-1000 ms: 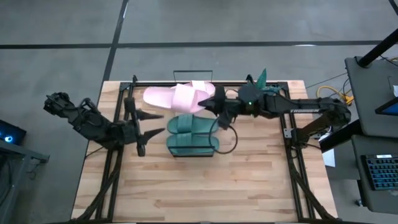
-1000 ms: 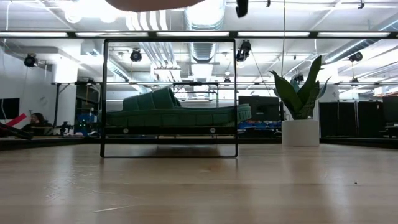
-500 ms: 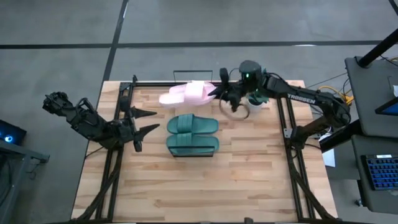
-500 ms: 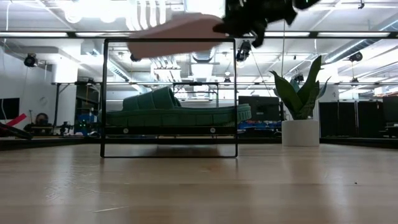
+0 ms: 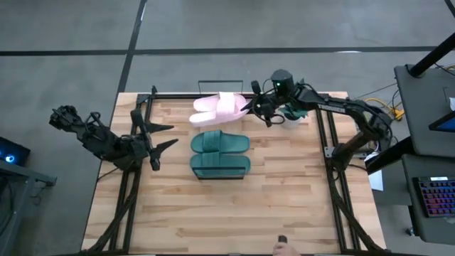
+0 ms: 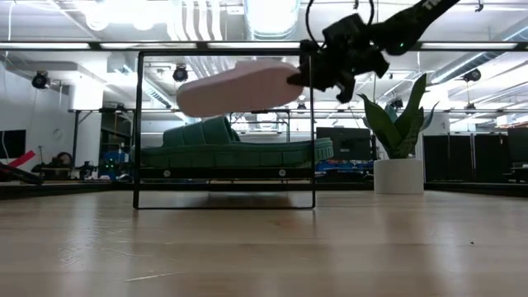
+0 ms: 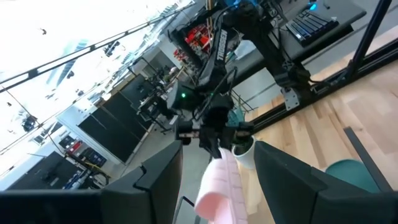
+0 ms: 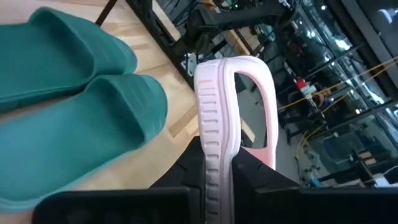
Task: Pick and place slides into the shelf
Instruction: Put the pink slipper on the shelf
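**Robot test bay on an open industrial floor**

A light-wood counter (image 5: 234, 206) edged with black metal framing stands on a bare grey concrete floor (image 5: 213, 25) marked with dark lines. Overhead run exposed silver ducts (image 6: 268, 21), pipes and strip lights. Dark windowed partitions (image 6: 474, 157) and equipment racks line the far side, with a keyboard (image 5: 434, 195) and a monitor stand beside the counter, and a potted plant (image 6: 398, 140).
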You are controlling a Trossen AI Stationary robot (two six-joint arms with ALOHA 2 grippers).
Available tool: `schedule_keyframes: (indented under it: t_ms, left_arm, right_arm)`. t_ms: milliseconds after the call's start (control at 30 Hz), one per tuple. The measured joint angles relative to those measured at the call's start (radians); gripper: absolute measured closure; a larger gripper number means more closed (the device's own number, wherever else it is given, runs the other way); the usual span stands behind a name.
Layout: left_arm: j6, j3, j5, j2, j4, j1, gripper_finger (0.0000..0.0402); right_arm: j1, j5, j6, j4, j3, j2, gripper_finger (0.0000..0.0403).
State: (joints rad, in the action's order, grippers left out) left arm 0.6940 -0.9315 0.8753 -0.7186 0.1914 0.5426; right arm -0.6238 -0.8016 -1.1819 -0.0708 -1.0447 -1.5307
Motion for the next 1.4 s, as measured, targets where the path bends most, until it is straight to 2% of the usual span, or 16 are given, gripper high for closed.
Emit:
schedule_keyframes:
  t_ms: [467, 800, 967, 1133, 1233, 1400]
  left_arm:
    - [-0.005, 0.012, 0.003, 0.018, 0.001, 0.000, 0.0217]
    - [-0.006, 0.024, 0.032, 0.004, 0.000, 0.000, 0.0217]
    - [-0.006, 0.035, 0.032, 0.008, 0.001, 0.000, 0.0217]
    - [-0.006, 0.051, 0.032, 0.017, 0.001, 0.000, 0.0217]
    - [-0.006, 0.054, 0.032, 0.019, 0.000, 0.000, 0.0217]
    - [-0.006, 0.054, 0.031, 0.017, 0.000, 0.000, 0.0217]
  right_arm:
    - [-0.032, -0.010, 0.025, -0.020, -0.023, -0.186, 0.0379]
    - [-0.057, -0.003, -0.036, 0.014, -0.025, -0.206, 0.0379]
    - [-0.056, 0.112, -0.134, 0.104, -0.026, -0.206, 0.0379]
    - [-0.052, 0.130, -0.143, 0.136, -0.026, -0.205, 0.0377]
    - [-0.040, 0.168, -0.139, 0.161, -0.026, -0.204, 0.0351]
    - [-0.008, 0.318, -0.089, 0.203, -0.026, -0.204, 0.0303]
